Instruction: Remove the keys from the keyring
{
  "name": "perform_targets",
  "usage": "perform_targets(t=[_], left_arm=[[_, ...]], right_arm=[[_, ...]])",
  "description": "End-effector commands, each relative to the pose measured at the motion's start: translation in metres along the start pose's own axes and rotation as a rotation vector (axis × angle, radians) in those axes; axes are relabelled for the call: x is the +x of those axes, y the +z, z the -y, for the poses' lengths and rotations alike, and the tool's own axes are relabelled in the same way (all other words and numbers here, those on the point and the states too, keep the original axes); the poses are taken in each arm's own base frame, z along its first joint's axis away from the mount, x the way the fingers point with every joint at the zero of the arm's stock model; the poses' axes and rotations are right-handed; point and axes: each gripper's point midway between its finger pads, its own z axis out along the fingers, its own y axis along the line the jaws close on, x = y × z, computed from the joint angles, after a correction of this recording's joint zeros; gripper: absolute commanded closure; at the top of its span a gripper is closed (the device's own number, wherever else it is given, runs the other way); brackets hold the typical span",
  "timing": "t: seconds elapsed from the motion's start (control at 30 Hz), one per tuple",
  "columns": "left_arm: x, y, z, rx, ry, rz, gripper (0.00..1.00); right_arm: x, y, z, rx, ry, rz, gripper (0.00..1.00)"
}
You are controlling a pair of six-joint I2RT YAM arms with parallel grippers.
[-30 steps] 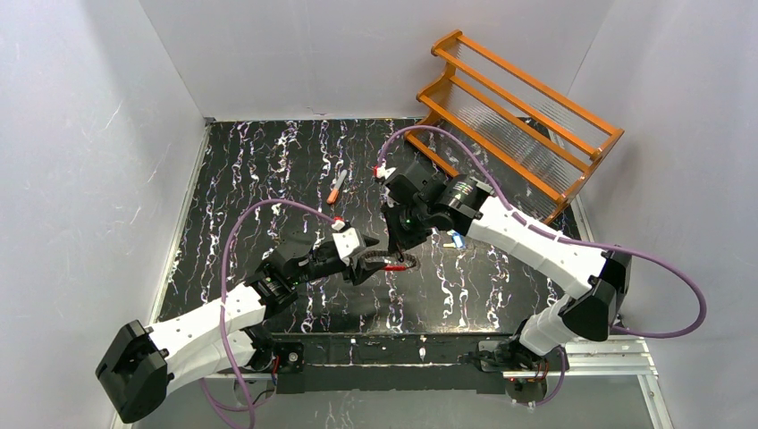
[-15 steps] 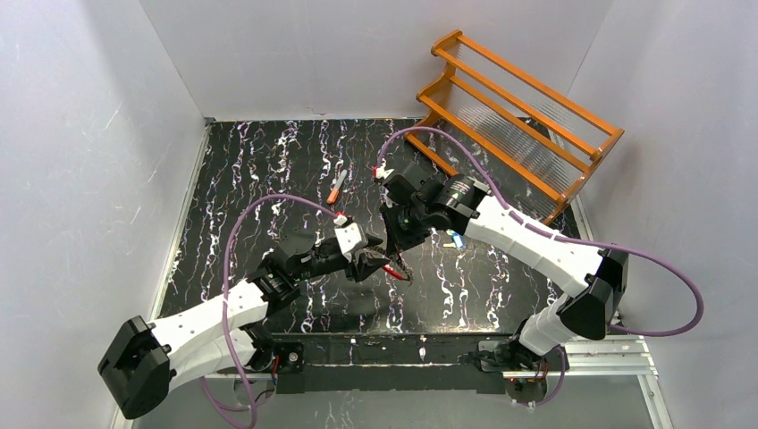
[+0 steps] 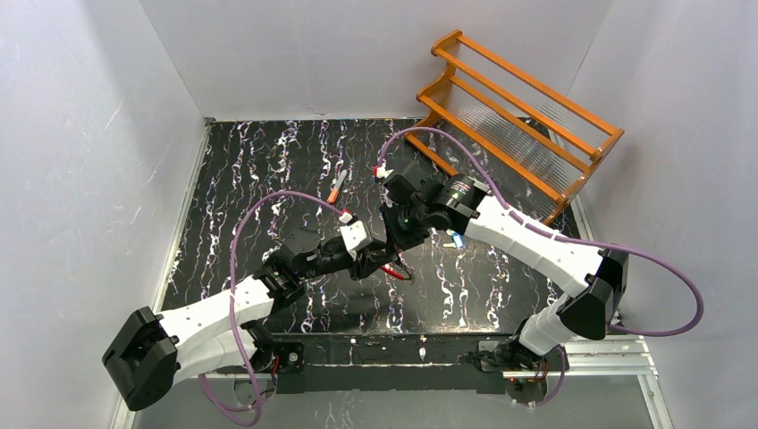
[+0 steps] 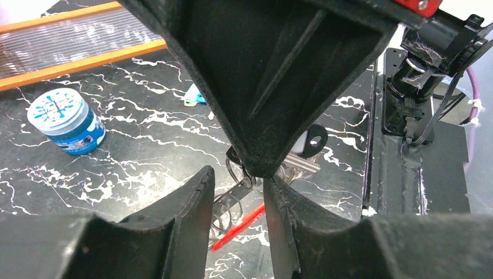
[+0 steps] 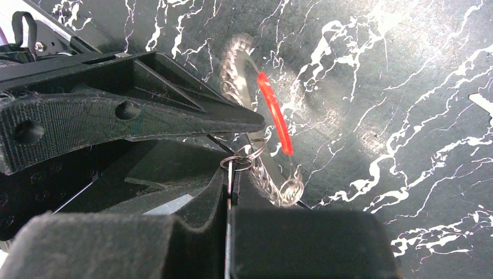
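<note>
The keyring (image 4: 228, 204), a coiled silvery loop with a red section (image 4: 239, 223), lies between my left gripper's (image 4: 238, 178) parted fingers (image 4: 192, 221). The keys (image 4: 303, 161) sit just beyond, one whitish-headed and one dark-headed. My right gripper (image 5: 232, 178) is shut on the thin edge of a key, with a small split ring (image 5: 242, 159) at its tip and the keyring (image 5: 273, 113) hanging past it. From above, both grippers meet mid-table, left gripper (image 3: 376, 261) against right gripper (image 3: 397, 243), with the keyring (image 3: 392, 271) under them.
An orange wooden rack (image 3: 518, 107) stands at the back right. A small round blue tin (image 4: 67, 122) sits left of the keys in my left wrist view, with a teal scrap (image 4: 195, 96) behind. An orange-handled tool (image 3: 336, 188) lies further back. The metal base rail (image 4: 407, 174) runs along the near edge.
My left arm has pushed forward and right, up against the right gripper, and its jaws have narrowed around the keyring. The right gripper has barely moved.
</note>
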Motion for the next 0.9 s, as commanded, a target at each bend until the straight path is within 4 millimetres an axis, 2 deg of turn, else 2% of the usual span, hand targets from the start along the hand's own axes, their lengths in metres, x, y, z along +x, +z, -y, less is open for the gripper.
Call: perform_targets(t=[0.0,0.1,0.17,0.33,0.53,0.87], left_arm=[[-0.027,0.006,-0.001,-0.001,0.011,0.072,0.66],[-0.024,0.006,-0.001,-0.002,0.009,0.070,0.68],[-0.023,0.006,0.000,0.000,0.014,0.068,0.74],[-0.020,0.003,0.000,0.002,0.033,0.064,1.00],[-0.011,-0.001,0.002,0.008,0.061,0.038,1.00],[-0.013,-0.004,0.004,0.017,0.095,0.037,1.00]], right_arm=[[-0.016,-0.011,-0.013,-0.055,0.013,0.062,0.99],[-0.016,-0.012,-0.014,-0.056,0.018,0.065,0.99],[-0.016,-0.013,-0.013,-0.051,0.019,0.073,0.99],[-0.017,-0.016,-0.005,-0.016,0.018,0.092,0.99],[-0.019,-0.023,0.013,0.068,0.022,0.116,0.99],[-0.019,-0.028,0.030,0.109,0.040,0.108,0.99]])
